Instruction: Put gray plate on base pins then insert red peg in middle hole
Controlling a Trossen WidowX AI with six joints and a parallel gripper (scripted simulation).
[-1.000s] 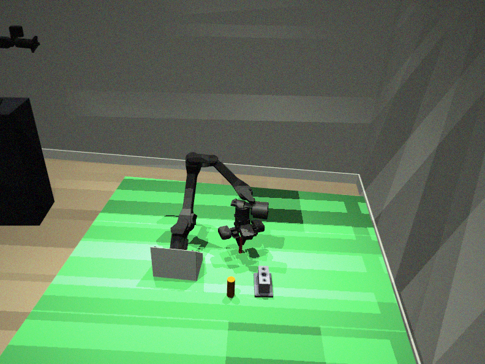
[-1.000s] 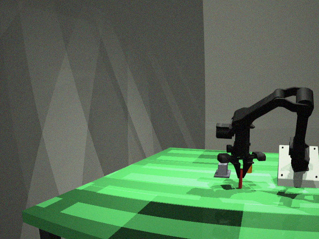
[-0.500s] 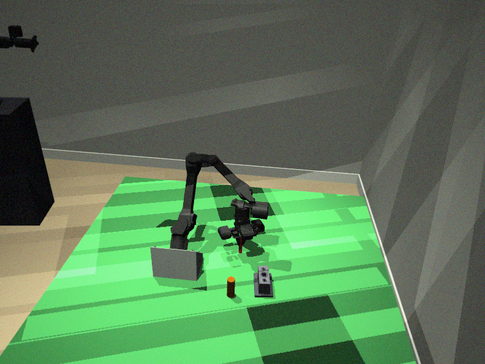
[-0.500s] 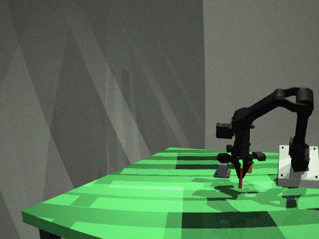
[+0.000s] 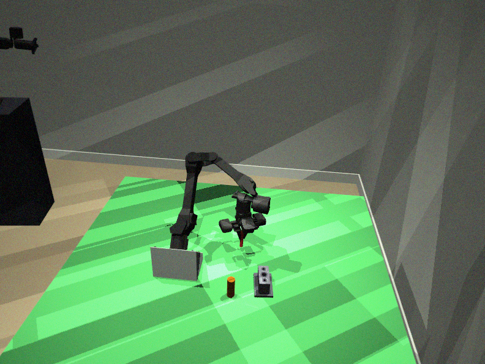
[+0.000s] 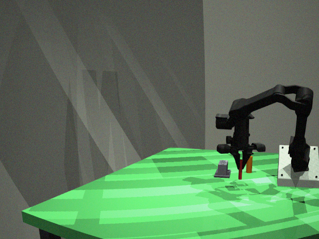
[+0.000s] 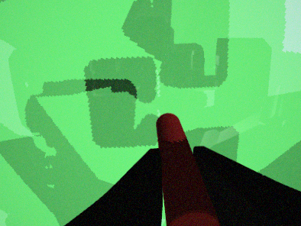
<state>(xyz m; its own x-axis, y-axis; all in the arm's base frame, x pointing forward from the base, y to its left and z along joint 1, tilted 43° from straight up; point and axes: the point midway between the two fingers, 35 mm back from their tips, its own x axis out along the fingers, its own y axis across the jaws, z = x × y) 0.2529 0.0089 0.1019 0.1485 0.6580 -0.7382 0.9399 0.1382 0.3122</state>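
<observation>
My gripper (image 5: pixel 241 236) (image 6: pixel 240 168) (image 7: pixel 176 156) is shut on the red peg (image 5: pixel 241 242) (image 6: pixel 240 174) (image 7: pixel 173 133). The peg hangs nearly upright between the fingertips, its lower end a little above the green table. The gray plate (image 5: pixel 260 271) (image 6: pixel 223 161) lies on top of the base (image 5: pixel 256 293) (image 6: pixel 218 176) and looks flat, with its holes facing up in the top view. The middle hole has no peg in it. The pins are too small to make out. The plate and base stand apart from the gripper and are outside the wrist view.
An orange cylinder (image 5: pixel 231 288) (image 6: pixel 249 165) stands upright beside the base. A tilted panel (image 5: pixel 174 263) (image 6: pixel 284 163) stands by the arm's foot. The green table (image 5: pixel 156 325) (image 6: pixel 144 205) carries them all. A large black box (image 5: pixel 19 168) stands off the table at the left in the top view.
</observation>
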